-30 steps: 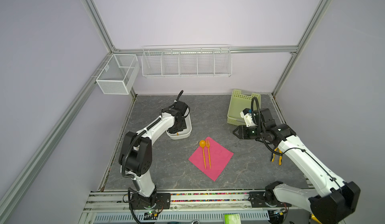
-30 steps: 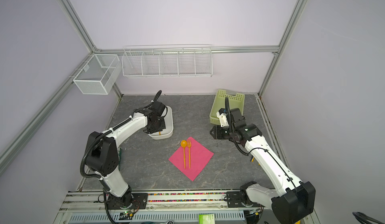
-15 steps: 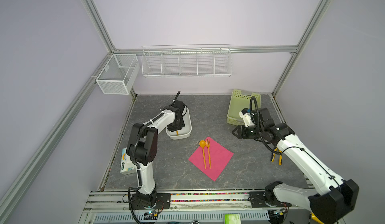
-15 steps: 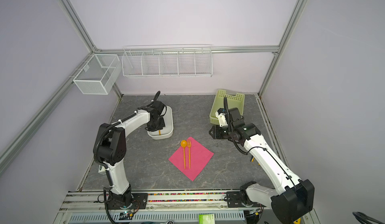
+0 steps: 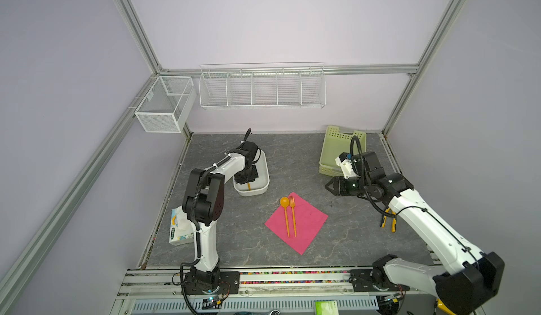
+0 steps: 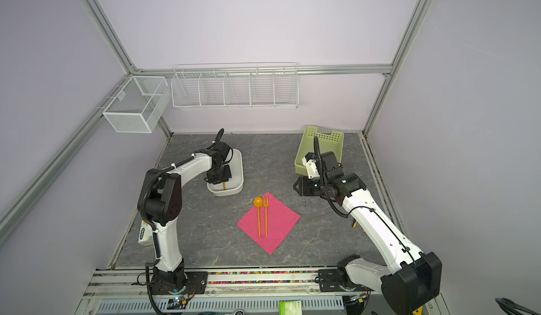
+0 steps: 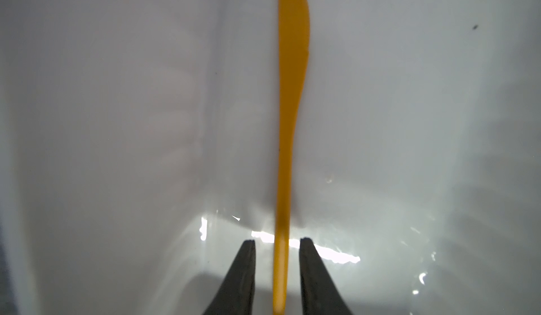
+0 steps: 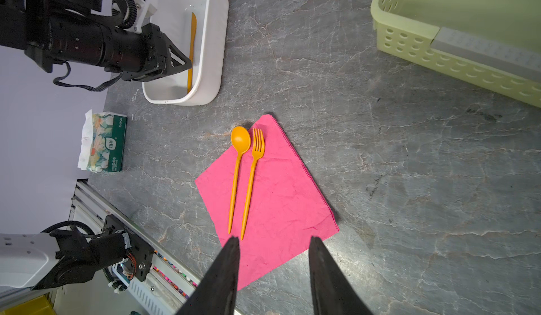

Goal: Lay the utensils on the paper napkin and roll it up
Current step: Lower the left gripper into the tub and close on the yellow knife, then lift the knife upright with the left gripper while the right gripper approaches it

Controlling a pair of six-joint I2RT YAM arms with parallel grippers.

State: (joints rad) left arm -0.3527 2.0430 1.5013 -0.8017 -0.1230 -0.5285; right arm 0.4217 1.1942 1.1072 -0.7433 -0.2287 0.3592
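In both top views, spoon [image 5: 287,218] and fork [image 6: 266,218] lie parallel on the paper napkin [image 5: 310,222], heads toward the white tub [image 5: 251,192]. Left wrist view: knife [image 7: 288,123] lies lengthwise in the tub, left gripper [image 7: 276,240] narrowly parted astride its handle. Right wrist view: right gripper [image 8: 274,238] parted, empty.

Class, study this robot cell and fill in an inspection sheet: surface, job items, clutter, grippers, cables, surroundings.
Surface: grey marbled tabletop, no spills seen.
Job's things: pink napkin lies flat; spoon and fork lie side by side on it, the spoon's bowl overhanging its edge; knife lies in the white tub.
Clutter: tissue box, green basket, yellow-handled tool, partly hidden.
Grippers: left gripper open, astride the knife's handle inside the tub; right gripper open, holding nothing, above the table.
Cables: black cables loop clear of the napkin.
Surroundings: wire rack and mesh basket on the walls.
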